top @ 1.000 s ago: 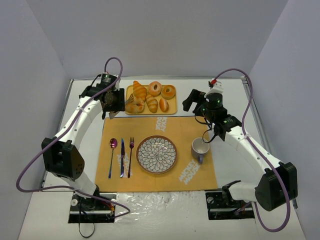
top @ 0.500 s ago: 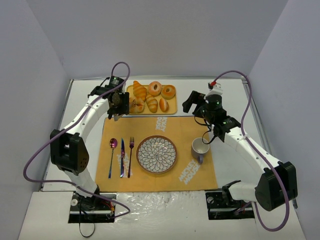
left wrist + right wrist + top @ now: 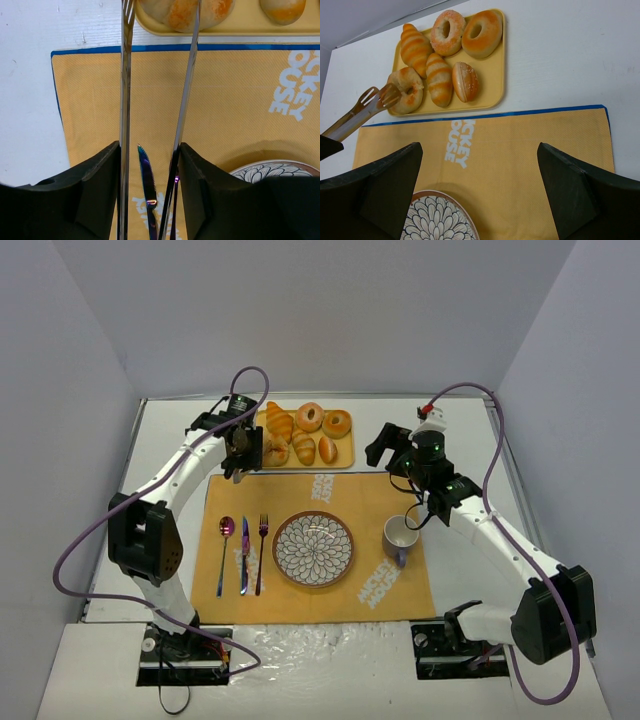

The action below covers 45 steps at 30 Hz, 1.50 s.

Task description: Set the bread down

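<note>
Two tong arms (image 3: 125,100), pinched in left hand (image 3: 150,187), reach bread (image 3: 170,10) at tray (image 3: 250,29) edge.

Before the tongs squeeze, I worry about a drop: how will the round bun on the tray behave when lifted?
The bun looks round and knobbly, so it may roll or twist between the thin tongs. It looks puffy, so it is probably light and soft; a hard squeeze could dent it. It lies close beside a croissant on the tray, which a push might nudge.
</note>
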Each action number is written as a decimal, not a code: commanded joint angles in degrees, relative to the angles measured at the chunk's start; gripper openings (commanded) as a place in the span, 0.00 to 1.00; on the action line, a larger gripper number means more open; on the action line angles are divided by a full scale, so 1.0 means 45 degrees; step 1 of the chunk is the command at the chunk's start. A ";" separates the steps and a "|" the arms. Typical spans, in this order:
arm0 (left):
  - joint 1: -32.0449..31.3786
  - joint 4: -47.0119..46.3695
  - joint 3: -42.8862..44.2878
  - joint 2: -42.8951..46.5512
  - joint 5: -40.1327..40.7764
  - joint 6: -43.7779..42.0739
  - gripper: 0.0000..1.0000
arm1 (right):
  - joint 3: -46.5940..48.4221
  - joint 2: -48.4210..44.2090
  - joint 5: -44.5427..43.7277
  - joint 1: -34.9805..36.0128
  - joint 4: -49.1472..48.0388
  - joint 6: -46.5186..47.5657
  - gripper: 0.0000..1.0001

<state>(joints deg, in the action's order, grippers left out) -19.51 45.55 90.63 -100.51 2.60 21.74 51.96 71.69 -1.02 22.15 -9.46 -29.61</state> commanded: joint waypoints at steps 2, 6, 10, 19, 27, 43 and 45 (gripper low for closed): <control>-0.0098 -0.0311 0.0876 0.0310 0.0398 0.0150 0.34 | 0.0040 -0.0482 0.0005 -0.0098 -0.0892 -0.0042 0.96; -0.0099 -0.0178 0.0956 0.0357 0.0418 0.0149 0.20 | 0.0048 -0.0501 -0.0009 -0.0093 -0.0892 -0.0042 0.96; -0.0118 -0.0061 0.1012 0.0547 0.0460 0.0129 0.09 | 0.0054 -0.0483 -0.0028 -0.0098 -0.0886 -0.0062 0.96; -0.0118 0.0286 0.1233 0.1153 0.0594 -0.0071 0.00 | 0.0073 -0.0456 -0.0061 -0.0098 -0.0886 -0.0042 0.96; -0.0118 0.0445 0.1208 0.1584 0.0613 -0.0192 0.00 | 0.0122 -0.0384 -0.0067 -0.0098 -0.0867 -0.0072 0.96; -0.0171 0.0980 0.0796 0.2942 -0.0547 -0.0535 0.00 | 0.0360 -0.0058 -0.0145 -0.0098 -0.0886 -0.0003 0.96; -0.0230 0.1113 0.0650 0.3298 -0.0749 -0.0602 0.00 | 0.0446 0.0028 -0.0152 -0.0098 -0.0886 -0.0003 0.96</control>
<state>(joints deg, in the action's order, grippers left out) -19.87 50.73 92.47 -92.73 1.41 20.59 51.96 71.68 -1.04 22.09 -9.61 -29.78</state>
